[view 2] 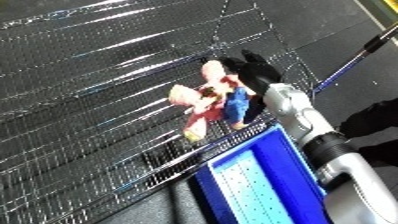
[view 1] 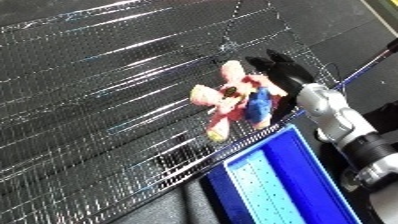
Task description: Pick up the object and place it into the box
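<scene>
Blue bin (view 1: pixel 306 165): nearest to me, at the lower right of both eye views. A rectangular bin of bright blue, its paler floor (view 1: pixel 266 187) showing faint rows of dots. Its upper end lies just beside the lower edge of the wire surface.

My right forearm (view 2: pixel 298 117): white and silver, it comes in from the lower right, passes over the bin's right side and reaches up toward the middle of the view.

Wire mesh surface (view 1: pixel 98 100): a shiny grid of thin metal wire, tilted across the view, filling the left and the centre. It lies over a dark ground and catches bright streaks of light.

Plush figure (view 1: pixel 238 97): a soft doll with pink limbs, a red body, a blue part at its right side and a pale foot at its lower end. It sits near the lower right edge of the mesh, just above the bin's upper end, and outside the bin.

My right hand (view 2: pixel 253 72): black, at the doll's upper right and touching it. The fingers point up past the doll's upper right and do not grip it yet. Whether the doll is clear of the mesh or resting on it, I cannot tell.

My left hand: in neither view.

Dark floor (view 1: pixel 342 27): beyond the mesh, at the upper right, with a thin dark rod (view 2: pixel 355 57) slanting across it.
</scene>
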Motion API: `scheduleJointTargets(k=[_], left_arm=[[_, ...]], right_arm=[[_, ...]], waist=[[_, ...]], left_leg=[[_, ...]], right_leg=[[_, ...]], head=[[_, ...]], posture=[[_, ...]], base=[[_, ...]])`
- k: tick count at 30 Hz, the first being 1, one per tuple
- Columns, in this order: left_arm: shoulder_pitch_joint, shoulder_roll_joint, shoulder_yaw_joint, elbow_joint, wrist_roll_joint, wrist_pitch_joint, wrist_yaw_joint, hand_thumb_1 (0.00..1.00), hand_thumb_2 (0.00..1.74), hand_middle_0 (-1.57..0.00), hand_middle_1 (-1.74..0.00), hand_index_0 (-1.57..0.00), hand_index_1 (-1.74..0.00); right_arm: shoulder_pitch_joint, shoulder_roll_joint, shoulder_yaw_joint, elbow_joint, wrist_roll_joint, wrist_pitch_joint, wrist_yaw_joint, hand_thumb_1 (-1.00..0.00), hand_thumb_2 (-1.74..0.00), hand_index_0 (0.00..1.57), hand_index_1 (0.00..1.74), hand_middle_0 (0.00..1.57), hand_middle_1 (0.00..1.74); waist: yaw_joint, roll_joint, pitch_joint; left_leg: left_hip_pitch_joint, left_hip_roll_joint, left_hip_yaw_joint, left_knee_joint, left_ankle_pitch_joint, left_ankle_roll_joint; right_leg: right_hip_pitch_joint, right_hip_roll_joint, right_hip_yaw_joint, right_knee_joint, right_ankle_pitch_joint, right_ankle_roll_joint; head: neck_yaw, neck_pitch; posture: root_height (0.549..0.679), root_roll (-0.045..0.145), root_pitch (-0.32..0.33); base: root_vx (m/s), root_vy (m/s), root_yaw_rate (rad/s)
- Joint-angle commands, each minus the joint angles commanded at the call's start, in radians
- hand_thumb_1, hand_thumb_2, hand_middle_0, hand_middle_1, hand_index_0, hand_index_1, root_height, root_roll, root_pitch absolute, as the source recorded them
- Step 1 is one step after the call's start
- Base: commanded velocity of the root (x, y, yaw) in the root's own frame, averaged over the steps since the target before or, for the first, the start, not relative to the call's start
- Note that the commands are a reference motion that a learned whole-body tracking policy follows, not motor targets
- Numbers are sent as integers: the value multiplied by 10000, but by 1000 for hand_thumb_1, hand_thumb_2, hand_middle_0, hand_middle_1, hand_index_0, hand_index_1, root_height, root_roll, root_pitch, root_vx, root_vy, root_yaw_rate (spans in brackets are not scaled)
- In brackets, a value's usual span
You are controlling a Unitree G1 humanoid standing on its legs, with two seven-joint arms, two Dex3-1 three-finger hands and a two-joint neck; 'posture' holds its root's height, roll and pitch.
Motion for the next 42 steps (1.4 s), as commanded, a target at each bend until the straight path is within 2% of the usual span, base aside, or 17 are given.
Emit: scheduleJointTargets(k=[1, 8, 13, 18, 24, 29, 30, 31, 35, 36, 37, 38, 42], left_arm=[[-39, -27, -5, -10, -1, -40, 71, 1000, 1740, -1570, -1740, -1570, -1740], [12, -130, -94, -83, -29, -99, 221, 1000, 1740, -1570, -1740, -1570, -1740], [52, -174, -136, -155, -51, -113, 222, 1000, 1740, -1570, -1740, -1570, -1740], [46, -215, -162, -126, -64, -125, 231, 1000, 1740, -1570, -1740, -1570, -1740], [13, -226, -147, -90, -19, -151, 217, 1000, 1740, -1570, -1740, -1570, -1740], [81, -253, -52, -100, -68, -199, 172, 1000, 1740, -1570, -1740, -1570, -1740], [92, -265, -51, -114, -66, -204, 169, 1000, 1740, -1570, -1740, -1570, -1740], [92, -265, -51, -114, -66, -204, 169, 1000, 1740, -1570, -1740, -1570, -1740], [143, -254, 4, -121, -76, -196, 152, 1000, 1740, -1570, -1740, -1570, -1740], [161, -248, 43, -96, -109, -191, 141, 1000, 1740, -1570, -1740, -1570, -1740], [161, -248, 43, -96, -109, -191, 141, 1000, 1740, -1570, -1740, -1570, -1740], [170, -242, 61, -78, -130, -184, 134, 1000, 1740, -1570, -1740, -1570, -1740], [246, -216, 113, -34, -199, -154, 91, 1000, 1740, -1570, -1740, -1570, -1740]], right_arm=[[-340, 43, 147, 452, 69, -1, -66, 0, 0, 0, 0, 0, 0], [-1631, 139, 671, 1885, 286, -79, -225, 0, 0, 0, 0, 0, 0], [-2276, 178, 1061, 2611, 294, -144, -258, 0, 0, 0, 0, 0, 0], [-2461, 209, 1199, 2867, 319, -141, -256, 0, 0, 0, 0, 0, 0], [-2235, 388, 1237, 2726, 408, -183, -230, -300, -522, 471, 522, 471, 522], [-1711, 527, 1043, 2401, 357, -207, -204, -550, -957, 864, 957, 864, 957], [-1540, 623, 951, 2355, 368, -205, -213, -650, -1131, 1020, 1131, 1020, 1131], [-1540, 623, 951, 2355, 368, -205, -213, -650, -1131, 1020, 1131, 1020, 1131], [-1260, 844, 808, 2220, 413, -178, -255, -850, -1479, 1334, 1479, 1334, 1479], [-1150, 932, 752, 2139, 442, -158, -278, -950, -1653, 1492, 1653, 1492, 1653], [-1150, 932, 752, 2139, 442, -158, -278, -950, -1653, 1492, 1653, 1492, 1653], [-1096, 967, 724, 2092, 458, -145, -286, -1000, -1740, 1570, 1740, 1570, 1740], [-879, 998, 600, 1874, 481, -97, -290, -1000, -1740, 1570, 1740, 1570, 1740]], waist=[[1, 125, 30], [-7, 528, 195], [-39, 724, 289], [-48, 809, 343], [-75, 788, 416], [-102, 741, 427], [-102, 727, 427], [-102, 727, 427], [-71, 650, 427], [-64, 597, 427], [-64, 597, 427], [-63, 566, 427], [-57, 459, 427]], left_leg=[[-66, -25, 11, -24, 37, -4], [-293, -121, 16, 5, 94, -26], [-439, -173, 17, 1, 133, -56], [-506, -188, 13, -5, 147, -77], [-528, -146, -13, -23, 149, -95], [-571, -110, -50, -2, 133, -101], [-585, -99, -59, 4, 133, -101], [-585, -99, -59, 4, 133, -101], [-558, -74, -71, -33, 136, -93], [-515, -61, -73, -55, 131, -92], [-515, -61, -73, -55, 131, -92], [-492, -55, -76, -60, 128, -94], [-459, -39, -115, -35, 115, -105]], right_leg=[[-93, -33, 3, 23, 0, 3], [-422, -127, 54, 183, -64, -33], [-626, -186, 70, 305, -119, -46], [-724, -203, 65, 377, -153, -54], [-688, -156, 15, 382, -206, -82], [-689, -137, -26, 395, -203, -83], [-682, -136, -40, 385, -195, -81], [-682, -136, -40, 385, -195, -81], [-610, -100, -71, 325, -174, -78], [-543, -83, -82, 290, -168, -74], [-543, -83, -82, 290, -168, -74], [-507, -77, -87, 278, -166, -74], [-411, -71, -111, 267, -167, -80]], head=[[311, 165], [663, 859], [738, 1182], [686, 1301], [548, 1415], [407, 1393], [338, 1412], [338, 1412], [216, 1551], [145, 1601], [145, 1601], [74, 1583], [-98, 1819]], posture=[[648, 65, -51], [646, 76, -36], [645, 83, -26], [645, 87, -21], [646, 88, -19], [646, 85, -18], [646, 84, -18], [646, 84, -18], [647, 81, -20], [647, 80, -22], [647, 80, -22], [647, 79, -24], [647, 76, -30]], base=[[11, -5, 4], [3, 0, 2], [-5, -9, 18], [0, -17, 8], [4, -26, 6], [1, -18, 16], [-2, -11, 28], [-2, -11, 28], [-3, -9, 20], [-4, -3, -1], [-4, -3, -1], [-7, -6, 9], [-19, -8, 28]])
